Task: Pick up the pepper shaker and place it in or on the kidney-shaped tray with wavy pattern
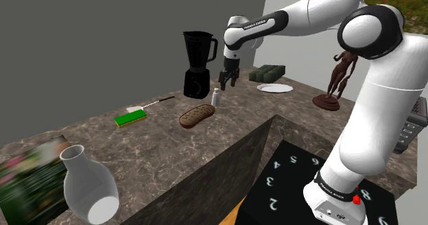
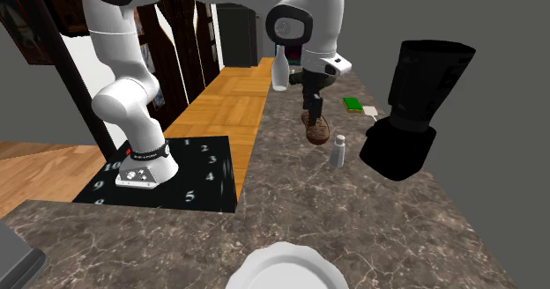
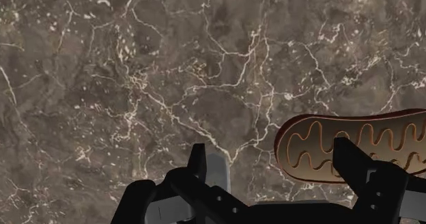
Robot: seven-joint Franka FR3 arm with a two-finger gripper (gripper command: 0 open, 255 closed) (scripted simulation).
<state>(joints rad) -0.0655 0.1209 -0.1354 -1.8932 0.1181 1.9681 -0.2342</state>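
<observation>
The pepper shaker [image 1: 216, 97] is a small pale grey cylinder standing upright on the marble counter, beside the black blender. The kidney-shaped tray [image 1: 197, 115] is brown with a wavy pattern and lies just in front of the shaker. My black gripper [image 1: 226, 81] hangs open above the counter, a little above and to the shoulder view's right of the shaker. In the wrist view the shaker [image 3: 217, 173] shows close beside one finger [image 3: 198, 162], untouched, and the tray [image 3: 321, 147] lies under the other finger. In the second exterior view the gripper [image 2: 314, 113] partly covers the tray [image 2: 319, 133], with the shaker [image 2: 338, 151] beside it.
A black blender [image 1: 197, 62] stands behind the shaker. A green sponge [image 1: 130, 118] and a white brush lie further left. A white plate [image 1: 274, 88], a dark green box [image 1: 267, 73] and a brown figurine [image 1: 339, 79] are at the right. A white vase [image 1: 88, 186] stands near the front.
</observation>
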